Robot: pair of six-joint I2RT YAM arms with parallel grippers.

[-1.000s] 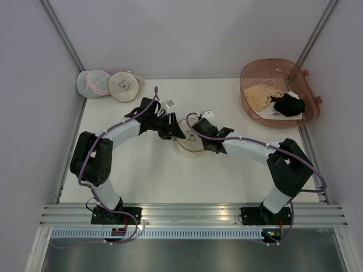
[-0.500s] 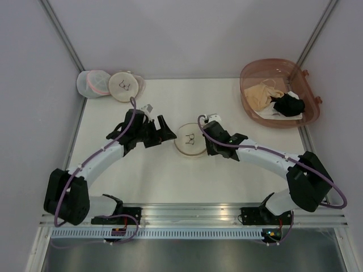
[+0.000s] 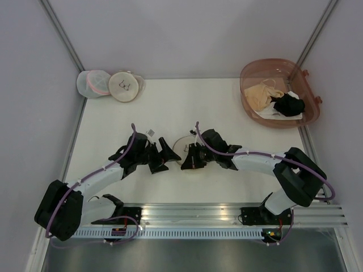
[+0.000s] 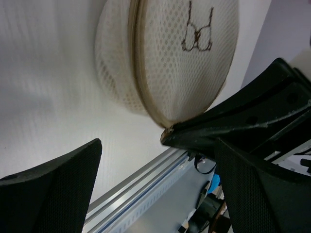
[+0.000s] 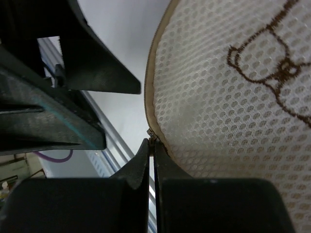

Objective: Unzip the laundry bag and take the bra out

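Jaws on my right gripper (image 5: 151, 143) are pressed flat together, no gap between them. Their tips sit right at the rim of the laundry bag (image 5: 233, 121), pinching what looks like a small metal zip tab (image 5: 151, 136).

On the left, the jaws are spread wide with nothing in them. The left gripper (image 4: 158, 141) faces the bag from just beside it, and I can see the beige zipper (image 4: 138, 73) running round the rim and the little bra drawing (image 4: 198, 31) on the mesh face.

From overhead, the bag sits on the white table (image 3: 227, 107), about midway across and toward the near side. The left gripper comes at it from the left and the right gripper covers its near edge.

The table top is plain matte white, and an aluminium rail (image 3: 193, 212) runs along its near edge. Pale lilac-grey walls (image 3: 170, 34) close in three sides, with metal frame posts (image 3: 62, 28) slanting up in the corners.

In the far left corner, a white mesh bag (image 3: 92, 83) with pink trim lies touching a second cream bag (image 3: 123, 86).

At the far right stands a pinkish see-through basket (image 3: 247, 73). It holds a beige garment (image 3: 262, 94) and a black garment (image 3: 288, 105).
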